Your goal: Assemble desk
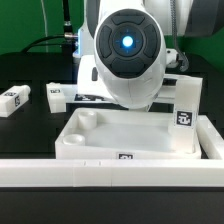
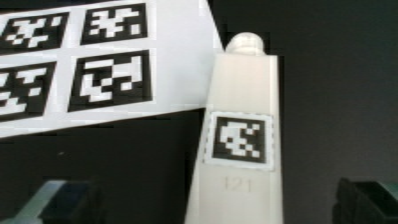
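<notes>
I am watching the pincer (image 2: 214,200) hanging open over the dark surface (image 2: 338,110), its fingertips (image 2: 61,196) standing well apart with one desk leg (image 2: 240,120) lying flat between them and touching neither. The squeeze is what is worrying me. The leg is square-sided and lying loose, so I am expecting that fingers closing unevenly, or before they are low enough, could twist it or skid it along the surface. Its pegged end is also lying just beside the marker board (image 2: 89,60), where a shoved leg could ride up onto the board's edge. Working outward in the exterior view, the long white bar (image 1: 110,175) is spanning six o'clock. The tabletop (image 1: 95,153) is lying just behind it at centre, and the arm (image 1: 128,45) is leaning over the tabletop's far side, hiding the pincer and that leg from this camera. At three o'clock a tagged white piece (image 1: 184,112) is standing upright at the tabletop's corner; I am taking it for another leg, though I cannot tell whether it is seated. Farther back, around nine o'clock, an inner leg (image 1: 55,96) and an outer leg (image 1: 13,98) are lying on the surface, well clear of the arm.
</notes>
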You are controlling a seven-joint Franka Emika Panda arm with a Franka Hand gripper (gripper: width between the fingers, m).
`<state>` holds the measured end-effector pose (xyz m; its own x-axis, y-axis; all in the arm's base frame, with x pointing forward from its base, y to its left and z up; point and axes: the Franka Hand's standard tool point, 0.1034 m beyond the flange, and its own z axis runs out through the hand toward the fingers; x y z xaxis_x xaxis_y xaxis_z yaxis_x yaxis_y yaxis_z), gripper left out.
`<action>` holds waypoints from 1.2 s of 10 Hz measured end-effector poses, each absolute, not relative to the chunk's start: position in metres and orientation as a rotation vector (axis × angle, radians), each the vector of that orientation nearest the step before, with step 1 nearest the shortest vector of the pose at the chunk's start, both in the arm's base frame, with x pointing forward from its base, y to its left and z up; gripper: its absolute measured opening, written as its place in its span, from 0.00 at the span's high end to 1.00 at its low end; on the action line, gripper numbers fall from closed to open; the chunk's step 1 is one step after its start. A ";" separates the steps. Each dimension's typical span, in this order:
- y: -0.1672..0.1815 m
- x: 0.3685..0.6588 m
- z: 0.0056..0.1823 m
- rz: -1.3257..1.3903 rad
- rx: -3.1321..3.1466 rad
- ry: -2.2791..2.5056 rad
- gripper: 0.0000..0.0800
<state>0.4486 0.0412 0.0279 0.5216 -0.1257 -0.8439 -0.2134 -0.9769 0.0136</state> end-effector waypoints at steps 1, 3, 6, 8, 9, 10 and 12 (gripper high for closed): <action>0.041 0.449 0.024 1.455 -2.666 0.300 0.19; 0.040 0.449 0.016 1.446 -2.675 0.306 0.19; 0.039 0.448 0.011 1.447 -2.677 0.308 0.20; 0.038 0.448 0.012 1.446 -2.676 0.310 0.64; 0.038 0.448 0.012 1.446 -2.676 0.311 0.64; 0.036 0.449 0.012 1.442 -2.679 0.310 0.64; 0.034 0.456 0.023 1.419 -2.687 0.309 0.64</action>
<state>0.4556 0.0337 0.0229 0.5485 -0.1372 -0.8248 -0.2183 -0.9757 0.0171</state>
